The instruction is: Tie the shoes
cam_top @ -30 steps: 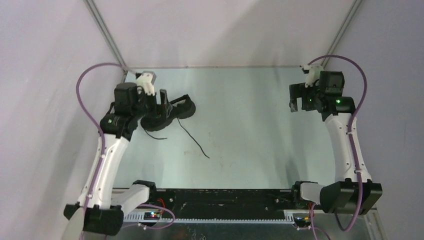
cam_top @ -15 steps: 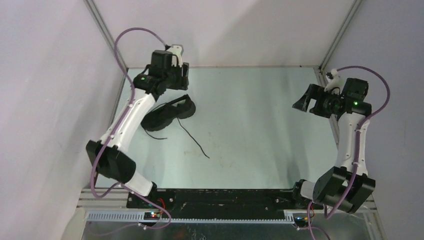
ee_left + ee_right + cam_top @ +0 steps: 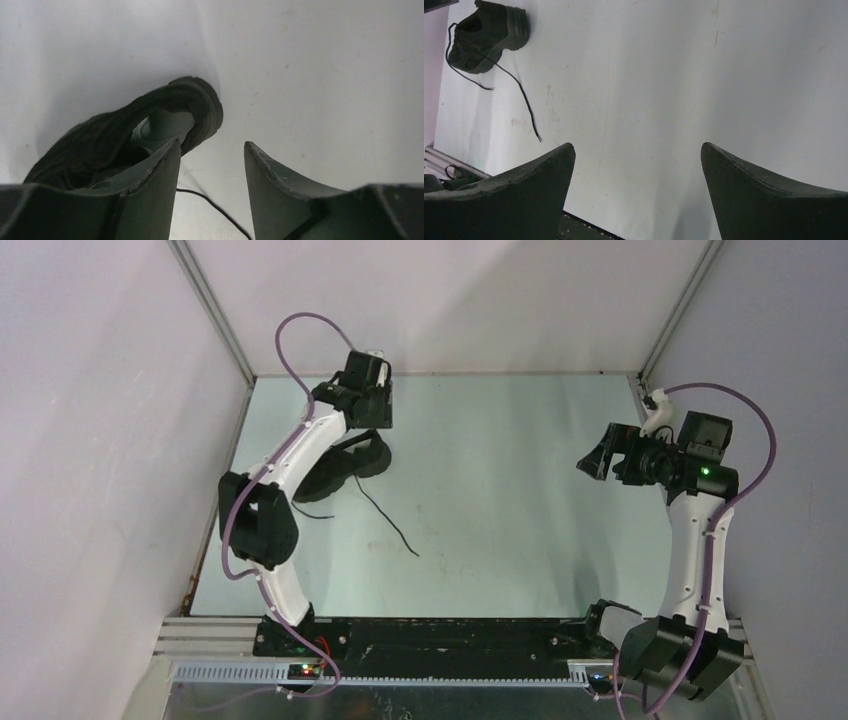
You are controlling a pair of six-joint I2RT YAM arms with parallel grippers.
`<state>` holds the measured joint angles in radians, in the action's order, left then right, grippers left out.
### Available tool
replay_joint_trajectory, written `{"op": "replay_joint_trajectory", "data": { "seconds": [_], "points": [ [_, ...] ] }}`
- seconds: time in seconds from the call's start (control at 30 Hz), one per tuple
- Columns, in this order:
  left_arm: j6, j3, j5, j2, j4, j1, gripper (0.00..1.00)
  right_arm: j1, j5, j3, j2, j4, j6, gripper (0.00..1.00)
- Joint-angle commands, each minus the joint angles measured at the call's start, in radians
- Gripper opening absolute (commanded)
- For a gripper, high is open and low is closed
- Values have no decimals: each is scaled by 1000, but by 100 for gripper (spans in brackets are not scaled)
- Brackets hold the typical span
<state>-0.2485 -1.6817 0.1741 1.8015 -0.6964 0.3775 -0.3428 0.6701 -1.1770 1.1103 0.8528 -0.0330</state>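
In the top external view, the black sneaker was seen lying on the pale table near its far left corner, with one long lace trailed across the surface toward the near edge. The left gripper was held close by the sneaker's far end, while the right gripper was kept well apart at the right side, pointed leftward. In the left wrist view, the left gripper's fingers were found partly parted with nothing gripped between them; the sneaker's ankle opening was framed beyond the left finger. In the right wrist view, the right gripper's fingers were spread wide and nothing was held, the sneaker being shown far off at the upper left
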Motion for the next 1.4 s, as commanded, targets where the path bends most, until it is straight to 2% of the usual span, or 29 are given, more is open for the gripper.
{"op": "replay_joint_trajectory", "data": {
  "seconds": [0.0, 0.47, 0.53, 0.6, 0.63, 0.67, 0.7, 0.8, 1.0, 1.17, 1.37],
  "points": [
    [-88, 31, 63, 25, 11, 3, 55, -23, 45, 34, -33, -31, 8, 99],
    [-61, -59, 64, 203, 8, -19, 46, -65, 45, 116, -85, -62, 16, 99],
    [-44, -71, 40, 219, 11, -28, 39, -67, 45, 119, -84, -60, 15, 99],
    [-22, -78, 13, 225, 17, -36, 23, -69, 45, 120, -83, -62, 17, 99],
    [-12, -83, 4, 225, 18, -38, 11, -69, 45, 120, -82, -64, 17, 99],
    [8, -85, -23, 219, 15, -38, 5, -71, 45, 120, -80, -64, 18, 99],
    [25, -87, -40, 214, 13, -36, 1, -71, 45, 119, -79, -65, 19, 99],
    [63, -105, -112, 162, -31, -17, 0, -74, 43, 119, -76, -67, 20, 99],
    [259, -72, -233, 46, -117, 117, 0, -73, 55, 119, -70, -80, 27, 99],
    [458, 81, -286, -44, -140, 247, 0, -73, 65, 119, -74, -83, 28, 98],
    [676, 263, -283, -155, -176, 479, 0, -73, 86, 126, -100, -77, 11, 98]
  ]
}}
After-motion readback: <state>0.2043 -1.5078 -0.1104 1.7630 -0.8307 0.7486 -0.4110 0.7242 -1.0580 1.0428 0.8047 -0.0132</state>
